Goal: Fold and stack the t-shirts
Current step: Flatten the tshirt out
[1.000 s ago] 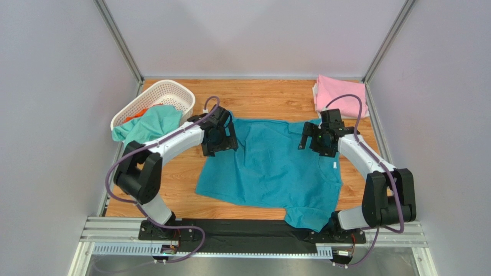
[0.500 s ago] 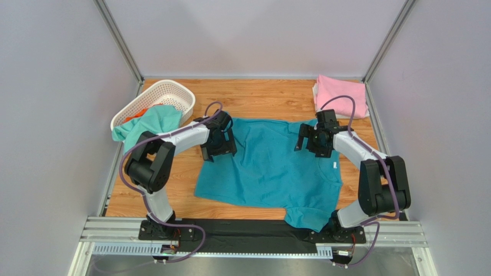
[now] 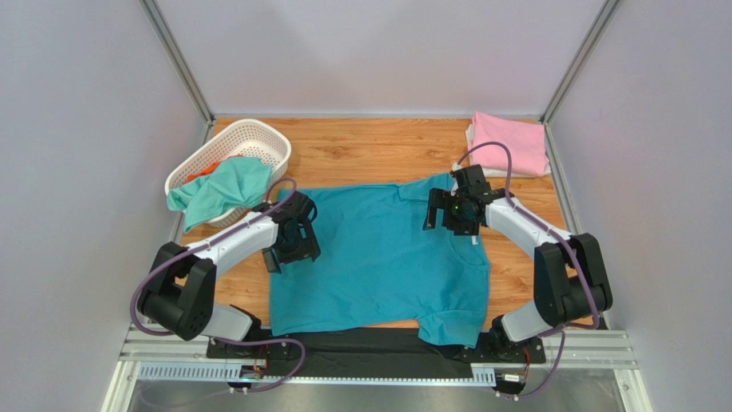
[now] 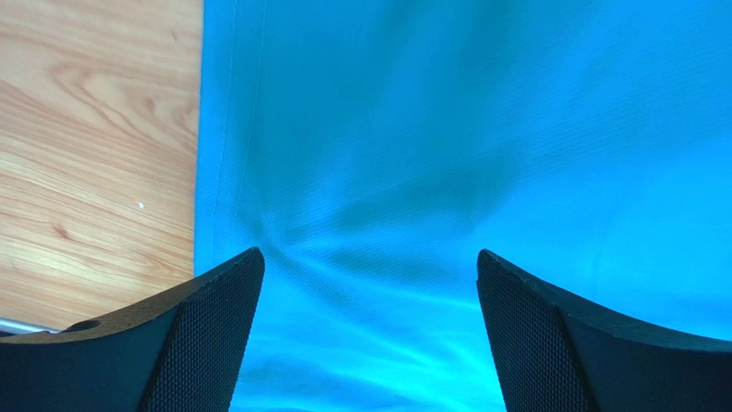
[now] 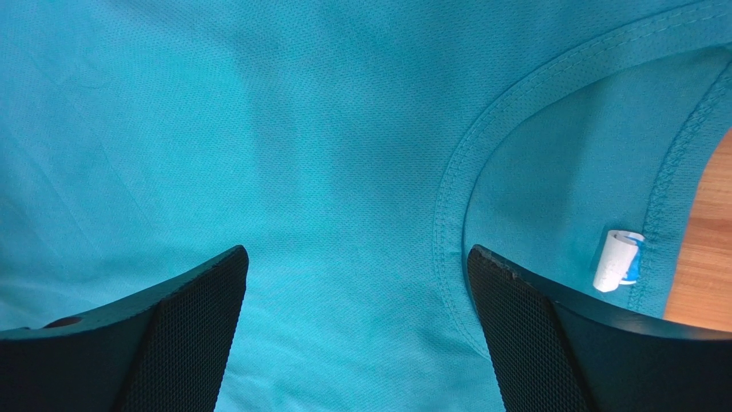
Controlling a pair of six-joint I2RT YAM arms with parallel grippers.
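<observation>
A teal-blue t-shirt [image 3: 378, 257] lies spread flat on the wooden table, its lower sleeve hanging over the near edge. My left gripper [image 3: 288, 245] is open over the shirt's left hem; in the left wrist view [image 4: 368, 257] the jaws stand wide apart above rippled teal cloth [image 4: 447, 129]. My right gripper [image 3: 451, 215] is open over the neck area; in the right wrist view [image 5: 356, 253] the collar seam [image 5: 481, 154] and white neck label [image 5: 617, 259] show. A folded pink t-shirt [image 3: 509, 142] lies at the back right, with a white edge under it.
A white lattice basket [image 3: 245, 137] stands at the back left, with a mint-green t-shirt [image 3: 223, 189] draped over its rim and a bit of orange cloth [image 3: 202, 172] inside. Bare wood [image 4: 94, 154] borders the shirt's left hem. Grey walls enclose the table.
The teal shirt has shifted left and toward the near edge and lies flatter. The left gripper moved left and nearer; the right gripper moved slightly left.
</observation>
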